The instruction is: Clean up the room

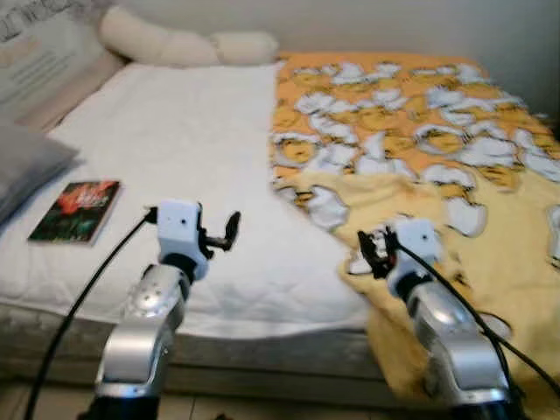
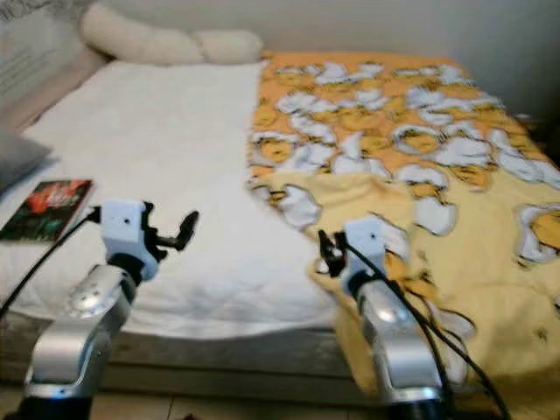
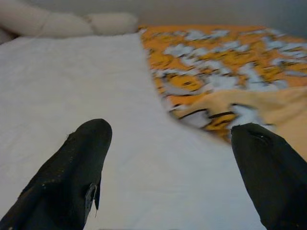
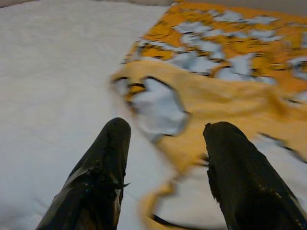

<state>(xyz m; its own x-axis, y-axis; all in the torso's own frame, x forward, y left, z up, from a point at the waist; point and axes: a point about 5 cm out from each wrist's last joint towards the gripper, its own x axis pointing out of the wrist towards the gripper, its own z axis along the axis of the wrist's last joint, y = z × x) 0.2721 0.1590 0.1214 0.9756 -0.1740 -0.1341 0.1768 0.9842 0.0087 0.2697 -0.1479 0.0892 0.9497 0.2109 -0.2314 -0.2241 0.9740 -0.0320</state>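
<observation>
Yellow and orange, printed with white cartoon shapes, the one blanket (image 1: 411, 166) covers the right half of the bed (image 1: 184, 166). Its long axis runs from the far wall toward me, and its near end spills over the mattress edge on the right. Its left border crosses the white sheet, with a folded-back corner pointing left near the middle of the bed.

I see my left gripper (image 1: 229, 229) hovering over bare white sheet near the front edge, its two black fingers (image 3: 72, 177) spread wide in the left wrist view, holding nothing and touching nothing that I can make out. My right gripper (image 1: 367, 254) sits just at the blanket's near left border; its fingers (image 4: 103, 177) are parted too, with the folded yellow edge lying between and beyond them, not gripped.

One book (image 1: 76, 210) with a red and green cover lies flat at the near left. I count two cream pillows (image 1: 175, 42) at the far end and one grey cushion (image 1: 26, 162) on the left edge.
</observation>
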